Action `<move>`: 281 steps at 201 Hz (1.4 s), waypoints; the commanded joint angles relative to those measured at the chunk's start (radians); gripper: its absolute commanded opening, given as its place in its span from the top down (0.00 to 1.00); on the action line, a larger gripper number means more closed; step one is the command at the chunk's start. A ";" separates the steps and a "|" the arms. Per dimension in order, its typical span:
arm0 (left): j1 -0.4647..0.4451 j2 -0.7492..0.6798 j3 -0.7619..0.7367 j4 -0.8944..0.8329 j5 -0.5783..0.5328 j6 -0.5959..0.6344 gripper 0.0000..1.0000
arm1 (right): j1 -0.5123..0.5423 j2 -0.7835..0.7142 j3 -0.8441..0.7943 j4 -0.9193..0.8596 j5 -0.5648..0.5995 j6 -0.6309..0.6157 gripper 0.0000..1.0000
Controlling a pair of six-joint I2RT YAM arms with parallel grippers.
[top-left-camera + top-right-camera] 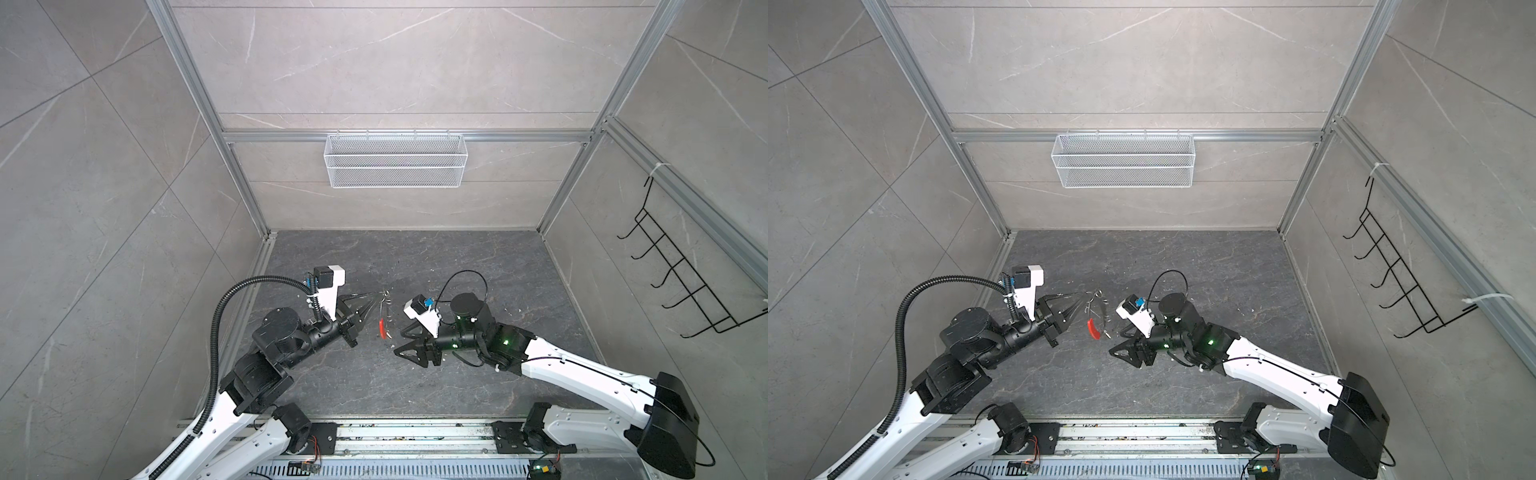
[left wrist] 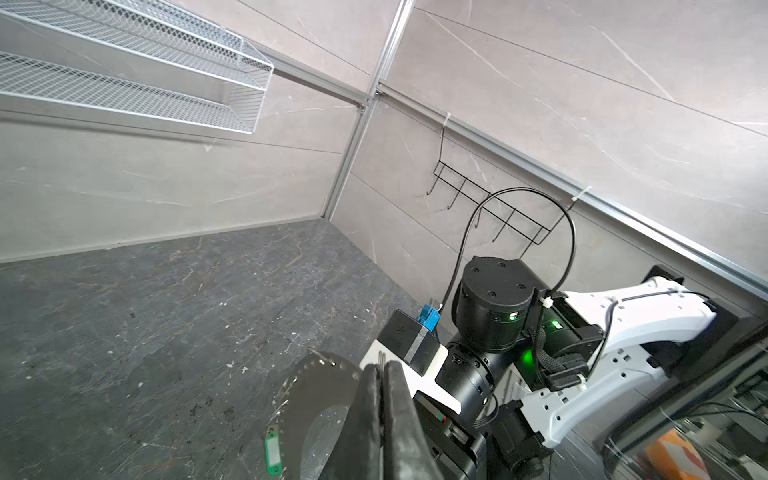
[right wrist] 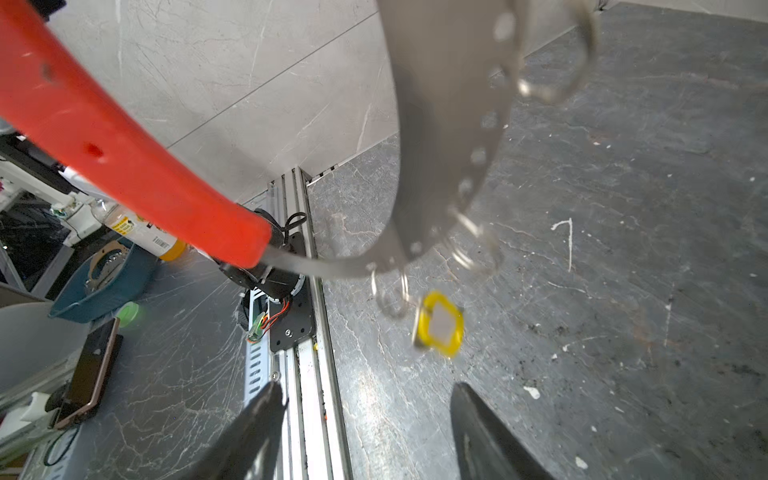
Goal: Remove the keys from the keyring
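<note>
The keyring (image 3: 440,124) is a curved grey metal band with holes and a red sleeve (image 3: 124,153). It hangs above the dark floor in both top views, red part (image 1: 381,328) (image 1: 1093,328) lowest. My left gripper (image 1: 380,296) (image 2: 382,368) is shut on a thin wire at its upper end. A green key tag (image 2: 273,451) dangles at the band's edge. A blurred yellow key tag (image 3: 440,324) sits just under the band beside a small ring; I cannot tell whether it is attached. My right gripper (image 1: 399,341) (image 3: 365,388) is open just right of the ring, holding nothing.
A white mesh basket (image 1: 395,160) hangs on the back wall. A black wire hook rack (image 1: 685,282) is on the right wall. Aluminium rails (image 1: 415,436) run along the front edge. The two wrists are close together over the floor's middle.
</note>
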 commanded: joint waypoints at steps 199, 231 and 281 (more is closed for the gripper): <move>-0.003 0.012 0.028 0.241 0.157 -0.132 1.00 | 0.064 0.058 0.073 0.116 0.057 -0.073 0.67; -0.002 0.000 0.026 0.239 0.146 -0.130 1.00 | 0.066 0.054 0.073 0.117 0.053 -0.069 0.82; -0.003 -0.024 0.024 0.222 0.120 -0.114 1.00 | 0.068 0.035 0.067 0.110 0.056 -0.063 1.00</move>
